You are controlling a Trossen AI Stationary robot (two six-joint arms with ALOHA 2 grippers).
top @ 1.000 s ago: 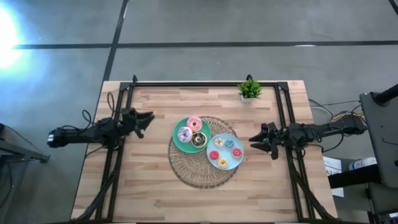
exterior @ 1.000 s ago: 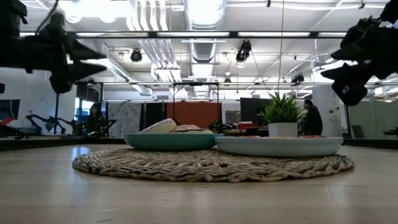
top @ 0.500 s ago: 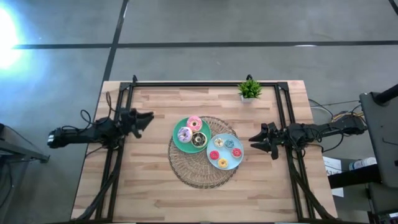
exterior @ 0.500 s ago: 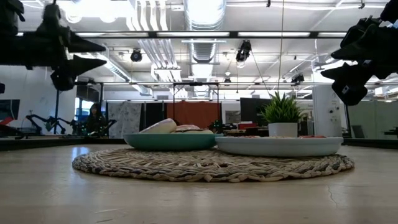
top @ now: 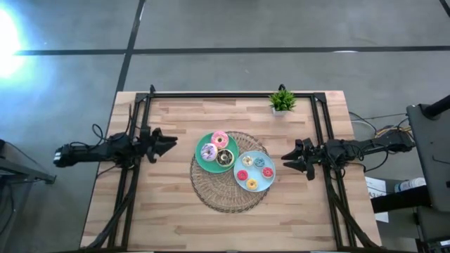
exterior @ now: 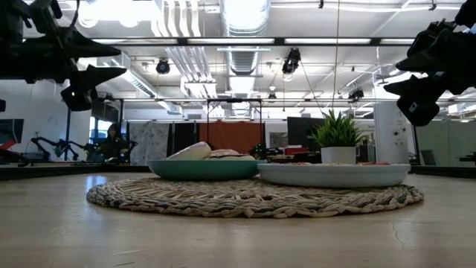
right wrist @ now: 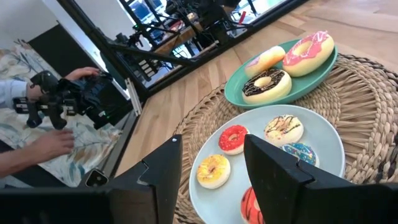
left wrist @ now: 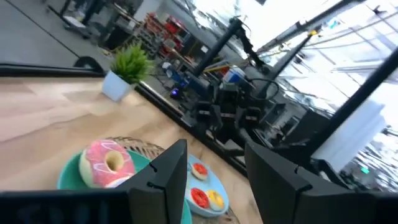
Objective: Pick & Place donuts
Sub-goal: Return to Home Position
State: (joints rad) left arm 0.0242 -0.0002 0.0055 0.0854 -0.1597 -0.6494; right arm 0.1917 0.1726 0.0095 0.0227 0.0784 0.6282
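Three larger donuts, pink, lilac and brown, lie on a green plate. Several small donuts lie on a light-blue plate. Both plates rest on a round woven mat at the table's middle. My left gripper hovers open left of the green plate, pointing level toward it. My right gripper hovers open right of the light-blue plate. Neither has anything between its fingers.
A small potted plant stands at the table's far edge, right of centre. Black frame rails run along the table's far, left and right sides. Bare wood lies near the front edge. In the right wrist view, a person's hands hold a device beyond the table.
My left gripper has rolled and turned at the wrist, its fingertips swinging a little toward the table's near edge. It has stayed open and in place above the table. The donuts and plates have not moved.
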